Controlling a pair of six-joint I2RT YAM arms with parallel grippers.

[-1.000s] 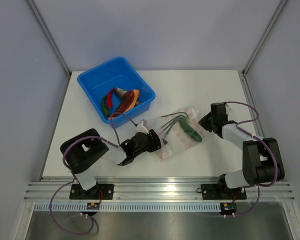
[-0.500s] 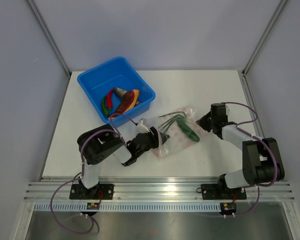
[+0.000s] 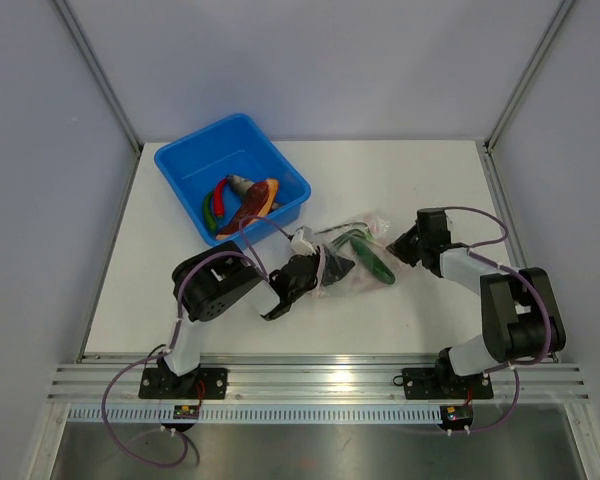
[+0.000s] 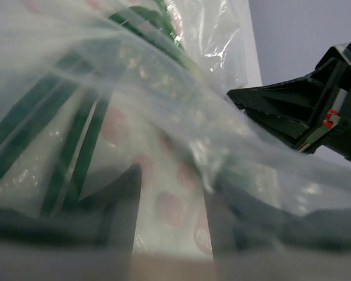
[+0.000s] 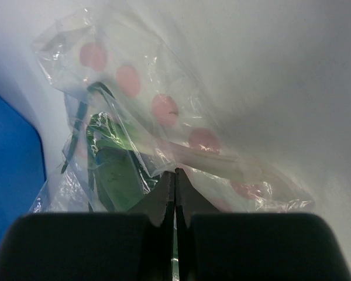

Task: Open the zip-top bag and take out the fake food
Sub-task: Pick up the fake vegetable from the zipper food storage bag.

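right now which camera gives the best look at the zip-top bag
Right wrist: the zip-top bag is large and sharp, pink spots and green fake food showing. Top external shows it small, crumpled; left wrist, only blurred plastic.

Bright, soft and even from above in the overhead view, sharp, with faint shadows on the white bench [image 3: 420,190]. Blurs heavily in the left wrist view, glare streaking the zip-top bag [image 4: 181,117] close to the lens. Dark, unfocused fingers [image 5: 162,205] in the right wrist view.

The zip-top bag [image 3: 356,268] on the table [image 3: 420,180] between left gripper [image 3: 322,265] and right gripper [image 3: 396,247]; tub [image 3: 195,150] with fake food [image 3: 246,200] behind-left
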